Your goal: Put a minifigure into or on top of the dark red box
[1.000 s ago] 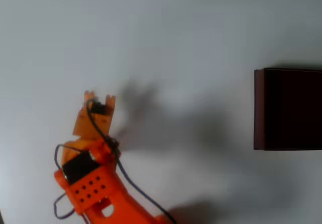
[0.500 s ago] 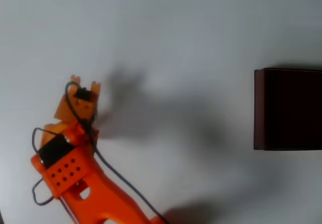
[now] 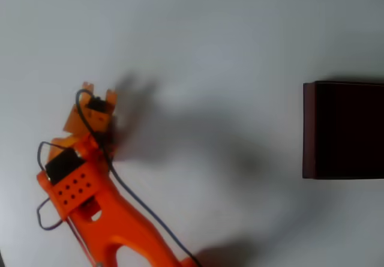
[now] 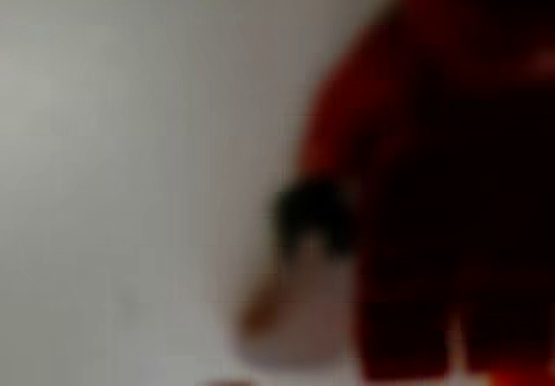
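Where the white table [image 3: 198, 33] lies smooth and matte, the thin-walled maroon box [image 3: 309, 129] sits at the overhead view's right edge, its interior near black. The orange plastic gripper [image 3: 98, 95] hovers far left, well apart from it. In the wrist view a blurred red figure [image 4: 434, 186] looms close; whether the fingers clamp it I cannot tell.

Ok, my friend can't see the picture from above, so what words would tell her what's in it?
An orange robot arm reaches up from the bottom left across a white table, its hand at the left. A dark red box sits at the right edge, apart from it.
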Robot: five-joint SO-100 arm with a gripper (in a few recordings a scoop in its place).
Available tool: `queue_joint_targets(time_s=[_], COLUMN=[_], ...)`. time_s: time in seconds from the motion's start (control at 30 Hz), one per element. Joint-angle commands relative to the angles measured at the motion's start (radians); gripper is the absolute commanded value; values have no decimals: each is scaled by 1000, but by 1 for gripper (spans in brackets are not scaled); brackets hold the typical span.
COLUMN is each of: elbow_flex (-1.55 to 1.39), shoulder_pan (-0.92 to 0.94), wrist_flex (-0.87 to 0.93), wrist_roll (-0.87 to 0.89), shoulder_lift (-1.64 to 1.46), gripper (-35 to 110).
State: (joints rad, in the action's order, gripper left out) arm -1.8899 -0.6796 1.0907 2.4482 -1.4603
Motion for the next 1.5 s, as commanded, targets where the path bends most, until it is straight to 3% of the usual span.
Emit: queue_joint_targets(time_s=[0.0,0.77,1.13,1.47], elbow_flex=[25,11,-158,-172], shoulder_pan=[6,78,106,153], wrist_flex=[-25,-169,-345,-368], wrist_roll=[-28,-137,-302,-373], shoulder_lift=[-8,40,-48,-38], gripper=[14,16,17,18])
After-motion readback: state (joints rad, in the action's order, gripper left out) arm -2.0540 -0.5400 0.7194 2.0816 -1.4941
